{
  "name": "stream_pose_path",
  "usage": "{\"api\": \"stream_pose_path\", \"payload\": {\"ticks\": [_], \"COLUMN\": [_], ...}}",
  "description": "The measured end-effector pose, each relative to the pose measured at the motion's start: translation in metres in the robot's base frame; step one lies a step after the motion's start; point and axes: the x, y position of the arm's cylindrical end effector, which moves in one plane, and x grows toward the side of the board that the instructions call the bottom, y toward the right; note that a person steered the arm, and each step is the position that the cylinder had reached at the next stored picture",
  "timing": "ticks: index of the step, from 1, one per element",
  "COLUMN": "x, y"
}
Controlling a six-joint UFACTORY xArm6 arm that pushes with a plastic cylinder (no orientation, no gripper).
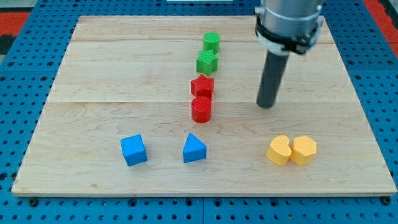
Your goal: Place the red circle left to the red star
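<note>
The red circle [201,109] stands on the wooden board [93,93], touching the red star [202,85] just above it in the view. My tip [267,104] is on the board to the right of both red blocks, about a hundred pixels from the red circle and touching no block.
A green star [207,62] and a green circle [211,42] continue the column above the red star. A blue cube [134,150] and a blue triangle [194,149] sit near the view's bottom. Two yellow blocks [280,150] [303,150] lie together at the bottom right.
</note>
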Motion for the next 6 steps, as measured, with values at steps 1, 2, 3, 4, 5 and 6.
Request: {"api": "stream_pose_path", "payload": {"ticks": [1,2,3,4,5,6], "x": [0.023,0.023,-0.003,-0.03,-0.022,0.019], "y": [-0.032,-0.058,-0.112,-0.157,-0.186,-0.187]}}
